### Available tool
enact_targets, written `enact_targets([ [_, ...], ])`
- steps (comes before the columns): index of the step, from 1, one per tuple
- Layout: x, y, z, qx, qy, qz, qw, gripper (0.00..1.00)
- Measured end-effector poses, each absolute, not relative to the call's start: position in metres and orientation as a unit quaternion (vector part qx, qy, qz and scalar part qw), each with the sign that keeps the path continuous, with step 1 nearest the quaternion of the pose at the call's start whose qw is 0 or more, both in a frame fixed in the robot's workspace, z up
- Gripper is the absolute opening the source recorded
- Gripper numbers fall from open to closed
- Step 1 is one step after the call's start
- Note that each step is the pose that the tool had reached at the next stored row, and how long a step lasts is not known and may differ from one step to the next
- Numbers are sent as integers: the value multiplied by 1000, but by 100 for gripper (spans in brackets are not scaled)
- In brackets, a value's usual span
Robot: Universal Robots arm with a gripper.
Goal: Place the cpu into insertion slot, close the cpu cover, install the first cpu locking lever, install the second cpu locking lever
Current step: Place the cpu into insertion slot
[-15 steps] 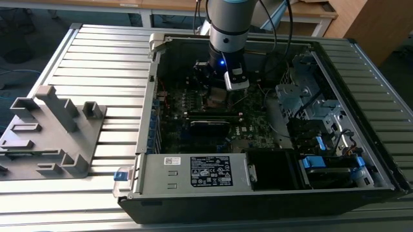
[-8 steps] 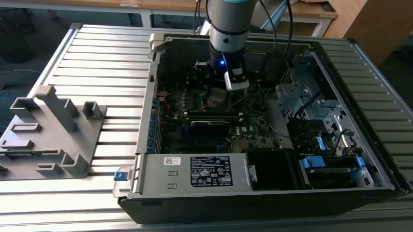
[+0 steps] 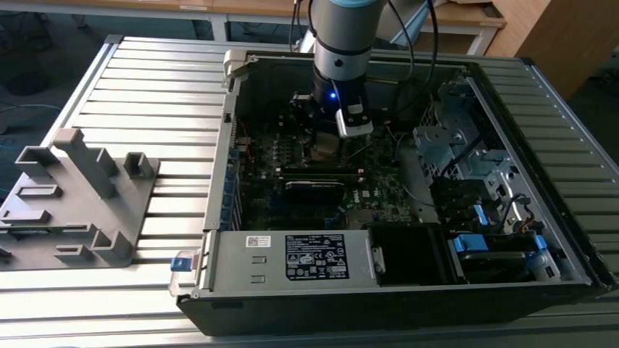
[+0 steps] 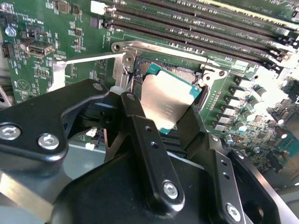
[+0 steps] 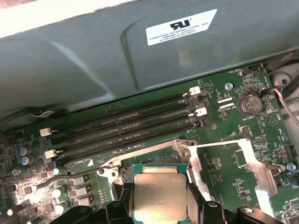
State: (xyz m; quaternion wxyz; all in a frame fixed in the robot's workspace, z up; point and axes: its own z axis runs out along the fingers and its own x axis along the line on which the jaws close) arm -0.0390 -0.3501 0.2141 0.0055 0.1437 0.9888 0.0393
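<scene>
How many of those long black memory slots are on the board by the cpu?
8. The memory slots lie parallel, side by side, on the motherboard, on both sides of the cpu. None seems hidden.

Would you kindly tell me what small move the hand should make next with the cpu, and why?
Probably turn the cpu a little to square it with the slot before lowering. The hand grips the cpu by two edges, and it seems to hover just over the insertion slot, turned askew to its rim and apparently not yet seated.
</scene>
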Motion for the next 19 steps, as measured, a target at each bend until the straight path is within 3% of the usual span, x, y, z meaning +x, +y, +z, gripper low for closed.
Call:
enact_targets([
  [19,-39,-350,212,76,996,43,2,54],
])
